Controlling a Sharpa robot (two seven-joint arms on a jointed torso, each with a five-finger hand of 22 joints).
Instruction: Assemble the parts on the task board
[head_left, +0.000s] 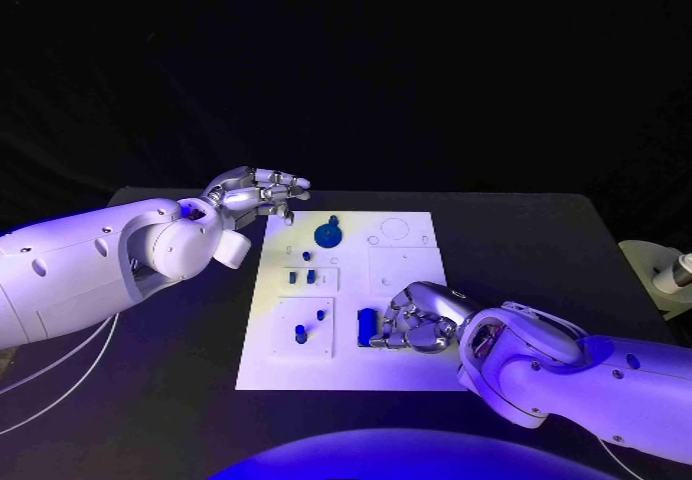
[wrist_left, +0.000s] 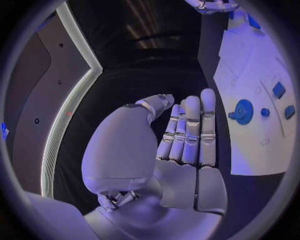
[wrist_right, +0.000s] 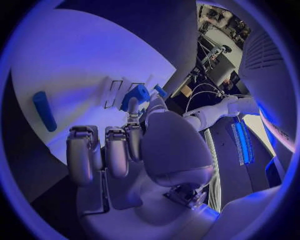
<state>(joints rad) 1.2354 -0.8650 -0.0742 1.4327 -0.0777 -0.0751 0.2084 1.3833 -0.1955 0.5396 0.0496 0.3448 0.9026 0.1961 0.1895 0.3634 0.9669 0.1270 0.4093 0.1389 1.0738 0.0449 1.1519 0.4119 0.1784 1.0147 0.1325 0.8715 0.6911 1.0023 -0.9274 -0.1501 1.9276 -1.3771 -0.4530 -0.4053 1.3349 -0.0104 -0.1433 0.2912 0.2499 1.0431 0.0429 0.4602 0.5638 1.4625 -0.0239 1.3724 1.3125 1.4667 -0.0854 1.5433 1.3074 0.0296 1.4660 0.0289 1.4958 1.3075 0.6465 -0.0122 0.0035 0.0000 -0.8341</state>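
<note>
Head view: right robot hand curled, low on task board, touching upright blue bar; grip unclear. Left robot hand far off, holding nothing.

I saw the task board lying in the middle of the worktop. My left hand hung off the board's far left corner, beside the round part. My right hand rested on the board's near right, just beside an oblong part.
</note>
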